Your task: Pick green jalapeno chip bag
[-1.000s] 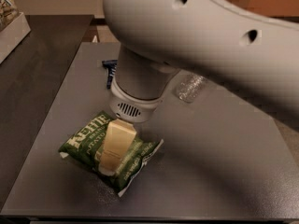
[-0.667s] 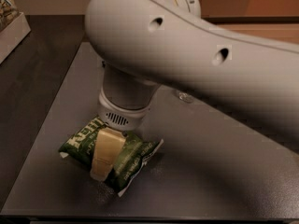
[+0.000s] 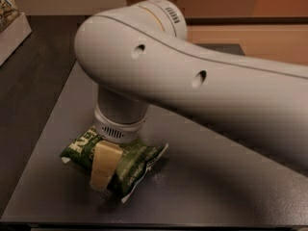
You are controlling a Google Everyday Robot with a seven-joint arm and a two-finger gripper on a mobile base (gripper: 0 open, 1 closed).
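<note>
The green jalapeno chip bag (image 3: pixel 137 160) lies flat on the dark grey table (image 3: pixel 216 186) near its front left, crinkly, with part of its white lettering showing at its left end. My gripper (image 3: pixel 103 170) hangs at a slight tilt from the white wrist and is down on the bag, reaching over its front left part to the table surface. The wrist covers the bag's middle. The large white arm (image 3: pixel 202 85) fills the upper right of the camera view and hides the back of the table.
A white box (image 3: pixel 14 30) with packaged snacks stands at the far left on the darker surface beside the table. The table's front edge runs along the bottom of the view, close to the bag.
The arm has swung left and lower, and the gripper has come down further on the bag. The small items seen behind the wrist earlier are now hidden by the arm.
</note>
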